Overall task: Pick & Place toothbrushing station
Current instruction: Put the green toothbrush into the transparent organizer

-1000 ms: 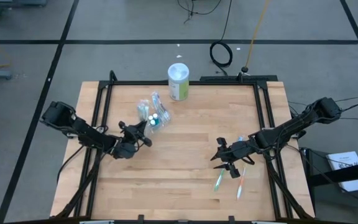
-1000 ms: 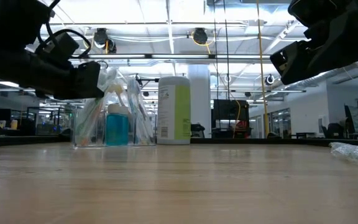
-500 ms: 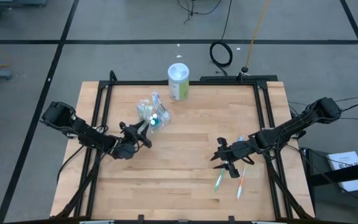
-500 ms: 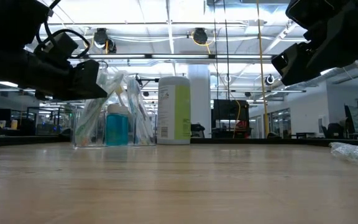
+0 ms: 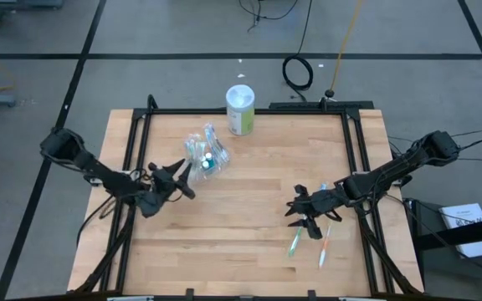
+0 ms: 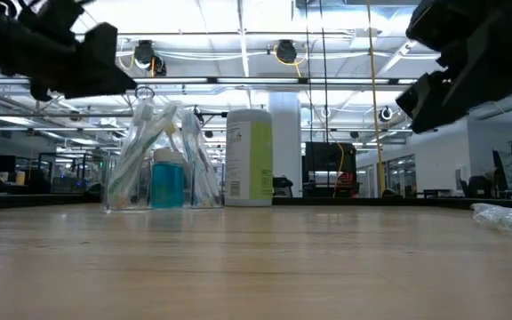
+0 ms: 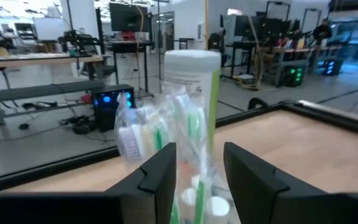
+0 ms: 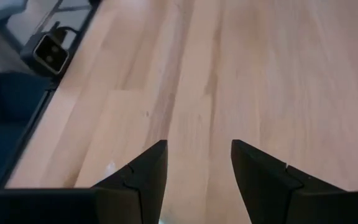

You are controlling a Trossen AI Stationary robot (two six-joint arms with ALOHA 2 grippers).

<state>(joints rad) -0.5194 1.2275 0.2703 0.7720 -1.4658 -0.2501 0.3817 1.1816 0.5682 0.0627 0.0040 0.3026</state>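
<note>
Left gripper [image 5: 182, 178] sits over the table's [image 5: 249, 251] left half, fingers apart and holding nothing, just short of the clear plastic container [image 5: 205, 154]; in the left wrist view the two dark fingers [image 7: 161, 177] frame that container with a gap between them. One container, standing upright on the back-left part of the table, packed with toothbrushes [image 6: 140, 151]: green, blue and white handles show through the crinkly plastic, but the count inside can't be read. At least one small blue tube [image 6: 167, 180] stands among them in the low view; can't tell if there are more. Just behind and to the right of the container stands one white-and-green canister [image 5: 240, 109] with a white lid, near the table's back edge, apart from the container. Right gripper [image 5: 294, 207] hangs over the right half of the table, fingers spread, nothing between them; the right wrist view shows only bare wood between its fingers [image 8: 148, 174]. Two loose toothbrushes lie flat on the table just in front of that gripper: one green toothbrush [image 5: 293, 244] and, to its right, one white and orange toothbrush [image 5: 324, 250], near each other, not touching. One clear crinkly wrapper [image 6: 508, 219] lies at the table's far right edge in the low view.
</note>
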